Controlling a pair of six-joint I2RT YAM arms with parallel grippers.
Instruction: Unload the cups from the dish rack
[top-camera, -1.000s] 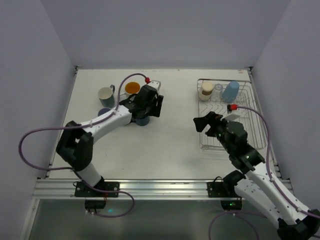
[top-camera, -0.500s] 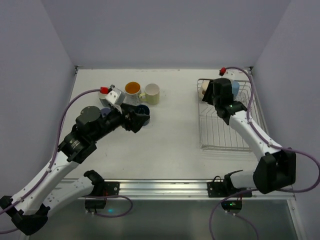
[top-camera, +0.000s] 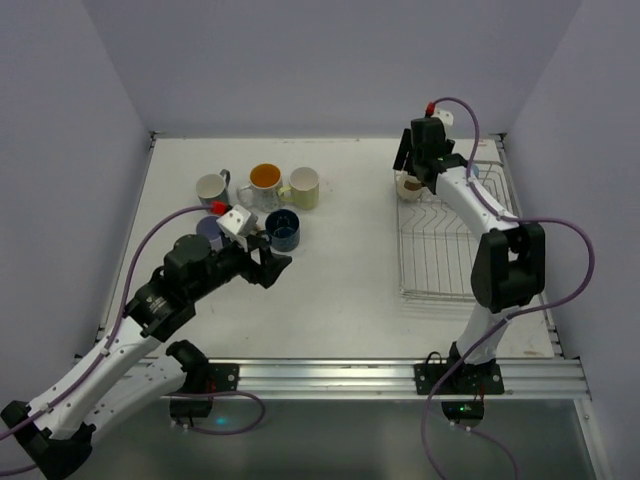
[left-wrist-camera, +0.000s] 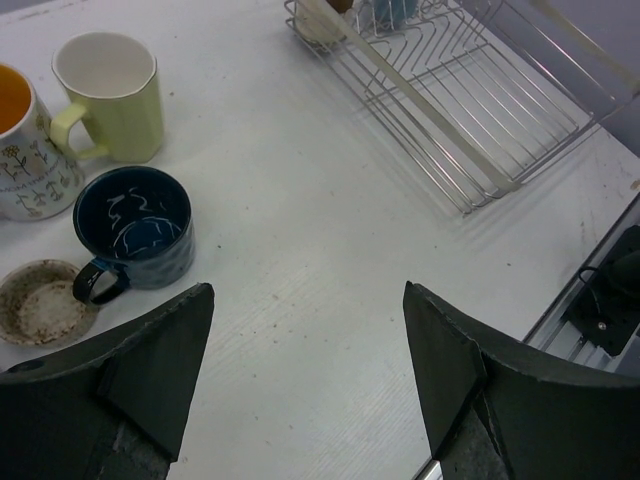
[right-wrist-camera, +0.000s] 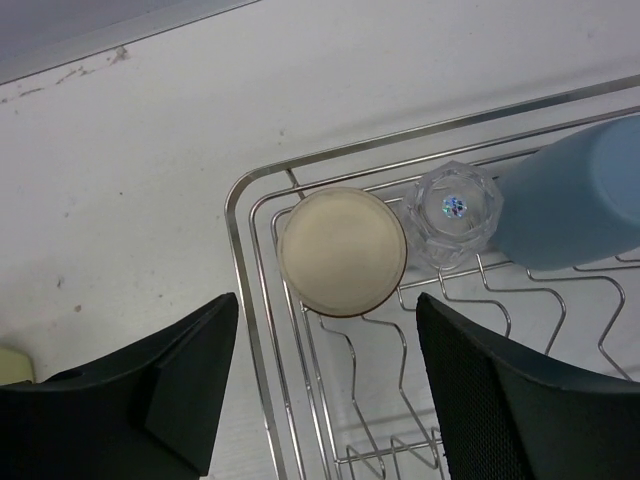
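The dish rack (top-camera: 455, 262) stands at the right. In the right wrist view an upturned beige cup (right-wrist-camera: 342, 250), a clear glass (right-wrist-camera: 457, 215) and a light blue tumbler (right-wrist-camera: 570, 195) sit in its far end. My right gripper (right-wrist-camera: 330, 390) is open and hovers above the beige cup (top-camera: 410, 186) at the rack's far left corner. On the table at the left stand a white mug (top-camera: 211, 187), an orange-lined mug (top-camera: 264, 178), a cream mug (top-camera: 304, 187) and a navy mug (top-camera: 283, 230). My left gripper (top-camera: 272, 262) is open and empty, just near of the navy mug (left-wrist-camera: 135, 225).
A lavender cup (top-camera: 209, 228) stands left of the navy mug, partly behind my left arm. The left wrist view shows a low cup with a brown-stained inside (left-wrist-camera: 40, 300) beside the navy mug. The rack's wire rim (right-wrist-camera: 250, 300) lies under my right gripper. Side walls close in the table.
My left gripper has drawn back from the cups toward the near side. My right arm has swung to the rack's far left corner, above the beige cup.
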